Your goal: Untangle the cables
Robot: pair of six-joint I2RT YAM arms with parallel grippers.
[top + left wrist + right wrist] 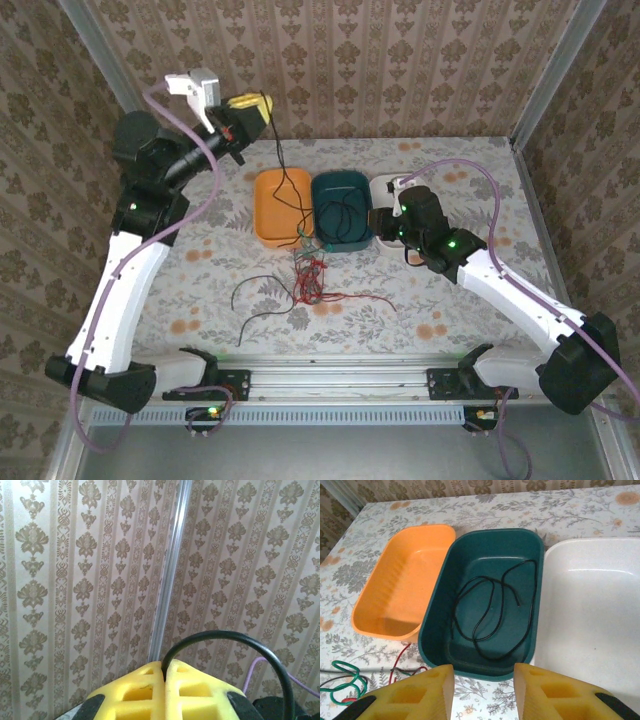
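Cables (pixel 308 275): red, green and black strands bunched on the surface (pixel 200 270), just in front of the bins. My left fingers (pixel 159 682) are high up near the back wall, pressed together on a black cable (pixel 220 635) that arches out of their seam. From above it trails down across the orange bin (pixel 268 215) toward the bunch; where it ends I cannot tell. My right fingers (pixel 442 687) hover well above the right rim of the green bin (pixel 436 610), spread apart, gripping nothing. A second black cable (pixel 502 605) lies looped inside that bin. White bin (pixel 595 605) just beside it, on the right.
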